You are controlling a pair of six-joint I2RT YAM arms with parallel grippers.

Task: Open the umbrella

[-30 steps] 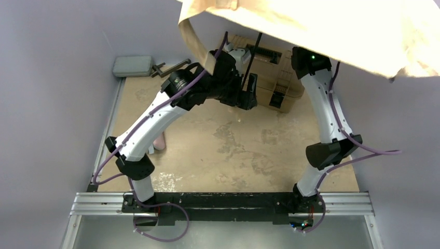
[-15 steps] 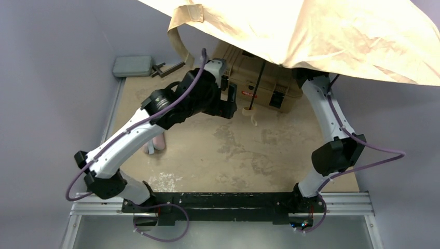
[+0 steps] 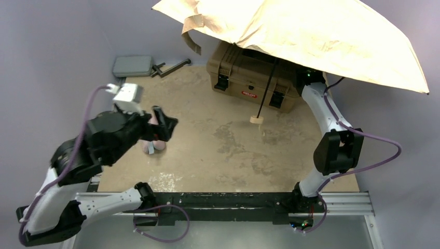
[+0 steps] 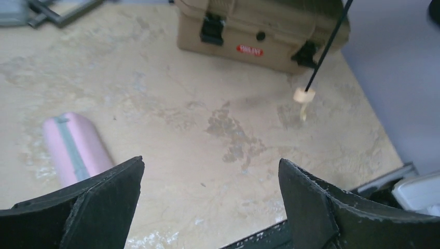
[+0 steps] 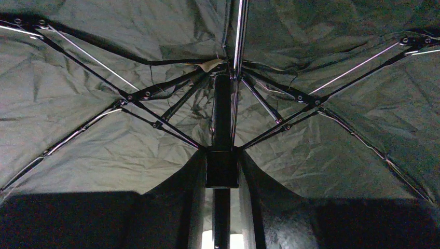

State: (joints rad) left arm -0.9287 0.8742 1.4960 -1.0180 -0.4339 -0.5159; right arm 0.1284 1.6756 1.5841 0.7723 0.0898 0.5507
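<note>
**Mia:** Where was the left gripper [image 4: 207, 168]?

**Tom:** High up, over the left side of the table [image 3: 223, 155]. Its two fingers were wide apart and held nothing. A pink pouch [image 4: 75, 148] lay below it, near the left edge.

**Mia:** And the umbrella [image 3: 311, 36]?

**Tom:** Up in the air, over the far right corner. Its cloth was spread out wide and the ribs looked stretched. The thin black stick [image 3: 267, 91] slanted down, and the little knob [image 3: 256, 120] seemed to hang above the middle of the table.

**Mia:** Who held it?

**Tom:** The right gripper [image 5: 222, 174]. Its fingers were squeezed on the black stick, just under where the ribs meet. From above, the cloth hid that gripper.

**Mia:** What was at the back?

**Tom:** A tan box [image 3: 244, 78] sat by the far edge, partly under the cloth.

**Mia:** So which step was it?

**Tom:** I think the opening was about done.

**Mia:** And next?

**Tom:** I think the right arm should hold it steady. I could not see a catch, so it would be good to check that it had clicked open.
</note>
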